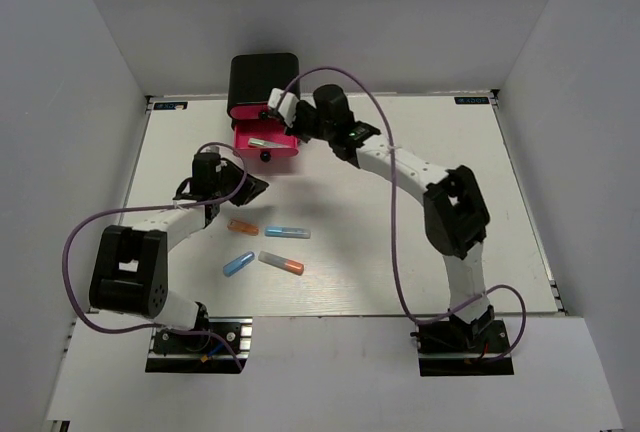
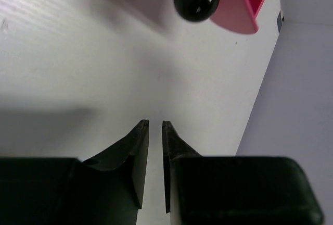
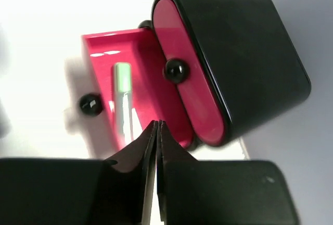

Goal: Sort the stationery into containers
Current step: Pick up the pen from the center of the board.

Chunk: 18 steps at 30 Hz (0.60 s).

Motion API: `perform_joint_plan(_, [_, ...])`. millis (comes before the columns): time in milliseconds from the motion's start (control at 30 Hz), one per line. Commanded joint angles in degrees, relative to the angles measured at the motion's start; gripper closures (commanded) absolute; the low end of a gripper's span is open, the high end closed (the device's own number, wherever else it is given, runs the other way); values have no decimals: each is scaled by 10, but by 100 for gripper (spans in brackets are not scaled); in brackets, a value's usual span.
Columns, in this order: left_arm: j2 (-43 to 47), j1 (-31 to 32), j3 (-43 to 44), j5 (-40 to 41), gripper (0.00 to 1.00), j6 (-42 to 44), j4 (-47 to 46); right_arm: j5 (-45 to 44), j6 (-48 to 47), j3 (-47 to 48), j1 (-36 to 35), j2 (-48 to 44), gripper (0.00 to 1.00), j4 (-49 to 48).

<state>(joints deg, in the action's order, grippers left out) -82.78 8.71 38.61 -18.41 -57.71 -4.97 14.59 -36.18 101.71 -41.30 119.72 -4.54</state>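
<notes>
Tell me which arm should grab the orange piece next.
Left. The left gripper is empty and nearest the orange piece, while the right gripper is farther back, over the open drawer.

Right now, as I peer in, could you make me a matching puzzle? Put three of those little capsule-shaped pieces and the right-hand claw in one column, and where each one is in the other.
Things
1. green-and-clear capsule piece
2. all-orange capsule
3. grey capsule with an orange tip
4. right gripper

Places
A. on the white table, beside the solid blue capsule
B. up by the rounded black cabinet, above the open drawer
C. lying inside the pulled-out pink drawer
D. on the table, nearest the left gripper

Pairs: 1-C, 2-D, 3-A, 4-B
</notes>
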Motion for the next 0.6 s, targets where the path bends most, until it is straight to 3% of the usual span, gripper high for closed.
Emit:
perform_joint_plan(0, [-20, -3, 42, -2, 73, -21, -36, 84, 43, -56, 17, -84, 91, -13])
perform_joint_plan(67, [-26, -3, 49, -2, 73, -11, -15, 151, 27, -89, 23, -125, 76, 38])
perform_joint_plan(133, [-11, -8, 49, 3, 64, 5, 4, 212, -46, -148, 24, -161, 54, 132])
perform_joint_plan(167, [-1, -8, 49, 3, 52, 31, 27, 234, -62, -188, 18, -169, 50, 152])
perform_joint_plan(233, [30, -8, 63, 3, 39, 66, 63, 245, -103, -246, 15, -199, 37, 182])
perform_joint_plan(300, [54, 0, 78, 32, 23, 124, 156, 242, -103, -300, 6, -209, 33, 177])
perform_joint_plan(400, [116, 5, 92, 78, 12, 160, 274, 235, -85, -317, -10, -199, 24, 169])
perform_joint_plan(567, [185, 5, 97, 156, 8, 166, 430, 200, -47, -304, -33, -148, 21, 150])
